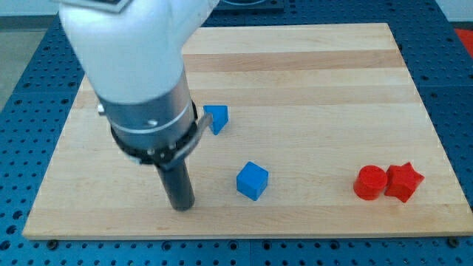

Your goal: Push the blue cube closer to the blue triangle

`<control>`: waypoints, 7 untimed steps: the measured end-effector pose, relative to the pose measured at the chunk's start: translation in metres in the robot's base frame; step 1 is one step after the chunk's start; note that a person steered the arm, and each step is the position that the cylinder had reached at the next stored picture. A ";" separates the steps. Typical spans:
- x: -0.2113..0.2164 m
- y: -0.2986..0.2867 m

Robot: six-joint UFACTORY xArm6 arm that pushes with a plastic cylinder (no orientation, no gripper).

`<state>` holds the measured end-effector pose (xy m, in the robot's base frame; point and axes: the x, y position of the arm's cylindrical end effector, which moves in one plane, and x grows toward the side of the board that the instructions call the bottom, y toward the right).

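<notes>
The blue cube (252, 180) lies on the wooden board (310, 74) a little below the board's middle. The blue triangle (216, 117) lies above it and slightly to the left, partly hidden by the arm's body. My tip (181, 207) rests on the board to the left of the blue cube and a little lower, with a clear gap between them. The arm's white and grey body (140, 81) fills the view's upper left.
A red cylinder (369, 182) and a red star-shaped block (404, 182) sit side by side, touching, near the board's lower right. The board's bottom edge runs just below my tip. A blue perforated table surrounds the board.
</notes>
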<state>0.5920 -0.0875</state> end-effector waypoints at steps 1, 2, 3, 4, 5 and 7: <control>0.023 0.018; 0.025 0.049; 0.017 0.088; 0.000 0.115; -0.021 0.118; -0.041 0.116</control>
<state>0.5511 0.0284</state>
